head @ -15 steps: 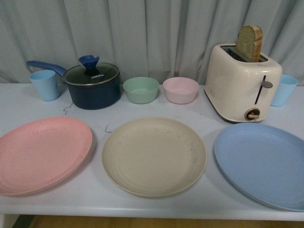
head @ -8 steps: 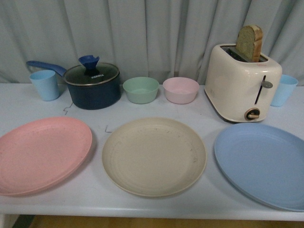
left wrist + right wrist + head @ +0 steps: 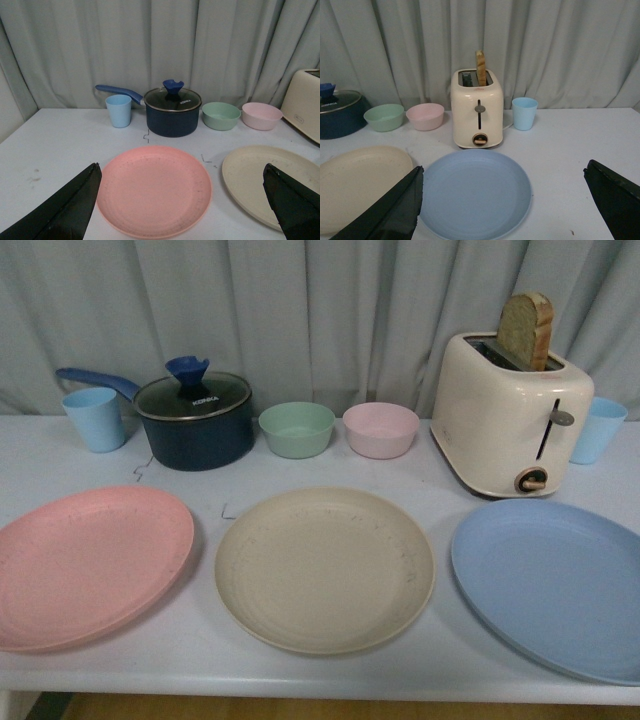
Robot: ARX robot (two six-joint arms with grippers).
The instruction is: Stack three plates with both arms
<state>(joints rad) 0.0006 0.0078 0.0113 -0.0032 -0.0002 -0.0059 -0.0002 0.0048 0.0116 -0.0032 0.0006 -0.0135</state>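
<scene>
While the pink plate, cream plate and blue plate lie separate, the left gripper and right gripper hold jaws wide apart.

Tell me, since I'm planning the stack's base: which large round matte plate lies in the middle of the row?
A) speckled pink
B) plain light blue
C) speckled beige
C: the speckled beige round matte plate lies between the speckled pink plate and the plain light blue plate.
</scene>
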